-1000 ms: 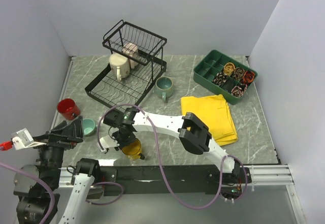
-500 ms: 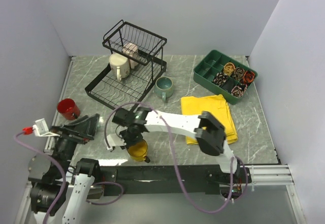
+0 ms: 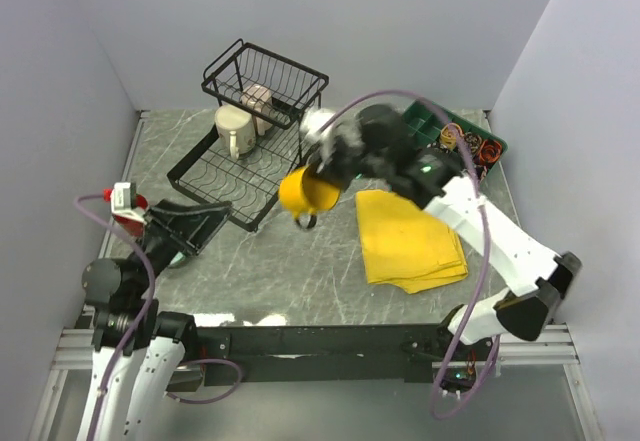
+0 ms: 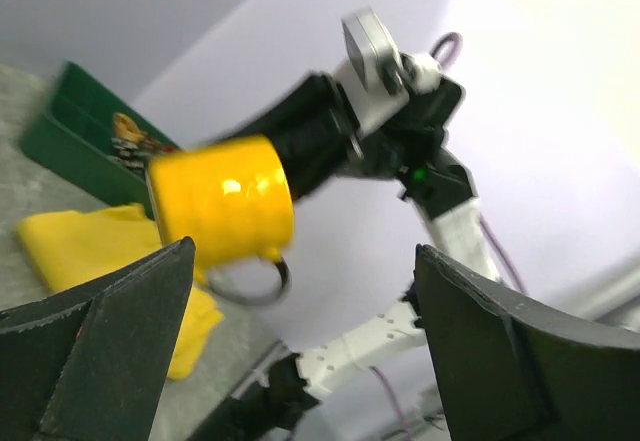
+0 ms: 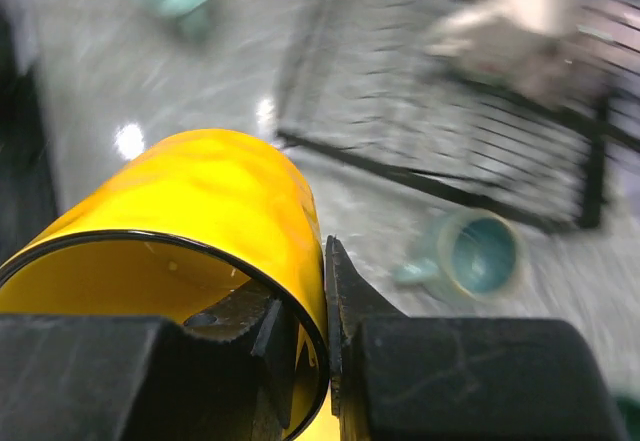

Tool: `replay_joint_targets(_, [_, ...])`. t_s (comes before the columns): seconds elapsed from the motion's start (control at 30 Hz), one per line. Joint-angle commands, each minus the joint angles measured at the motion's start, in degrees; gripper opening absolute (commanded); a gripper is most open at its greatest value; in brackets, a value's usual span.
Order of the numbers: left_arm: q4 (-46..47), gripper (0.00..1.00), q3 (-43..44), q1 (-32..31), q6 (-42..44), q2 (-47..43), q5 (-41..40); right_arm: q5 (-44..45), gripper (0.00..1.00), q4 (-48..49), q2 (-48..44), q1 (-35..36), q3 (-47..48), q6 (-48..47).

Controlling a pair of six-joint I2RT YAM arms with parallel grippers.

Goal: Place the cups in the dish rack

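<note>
Glossy yellow ceramic mug (image 3: 308, 191): rigid, slick, chippable. Right gripper (image 5: 322, 301) pinching rim wall; may swivel. Left gripper (image 4: 300, 261) spread, empty.

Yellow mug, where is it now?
Top view, centre: the yellow mug hangs in the right gripper, rim pinched in its jaws, between the dish rack on the left and the yellow cloth on the right.
</note>
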Motion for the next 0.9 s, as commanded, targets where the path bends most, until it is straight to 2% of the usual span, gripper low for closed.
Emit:
replay_joint_targets(0.0, [17.61, 0.96, -0.38, 0.12, -9.93, 7.17, 8.47, -1.06, 0.0, 14.99, -7.03, -7.84, -1.74, 16.47])
replay_joint_targets(0.13, [25.08, 0.96, -0.47, -0.32, -17.74, 14.98, 10.41, 4.81, 0.0, 20.01, -8.8, -9.08, -1.92, 22.62])
replay_joint_targets(0.23, [26.07, 0.96, 1.2, -1.81, -19.95, 19.29, 10.5, 6.67, 0.0, 22.55, -8.89, -9.08, -1.49, 23.6])
replay_joint_targets(0.47, [22.64, 0.97, 4.81, -10.33, -23.74, 27.92, 7.95, 5.89, 0.0, 26.25, -7.05, -8.56, 0.36, 21.58])
replay_joint_targets(0.6, [28.33, 0.97, 4.81, -14.37, -27.42, 31.26, 6.29, 5.98, 0.0, 26.78, -6.25, -6.45, -0.08, 17.72])
replay_joint_targets(0.67, [30.71, 0.98, 4.28, -15.25, -29.54, 32.32, 5.41, 4.93, 0.0, 27.39, -5.99, -6.18, -0.95, 17.54])
replay_joint_targets(0.87, [35.03, 0.99, 5.95, -18.95, -30.95, 36.53, 4.7, -8.25, 0.0, 30.73, -3.63, -6.27, -0.52, 19.55])
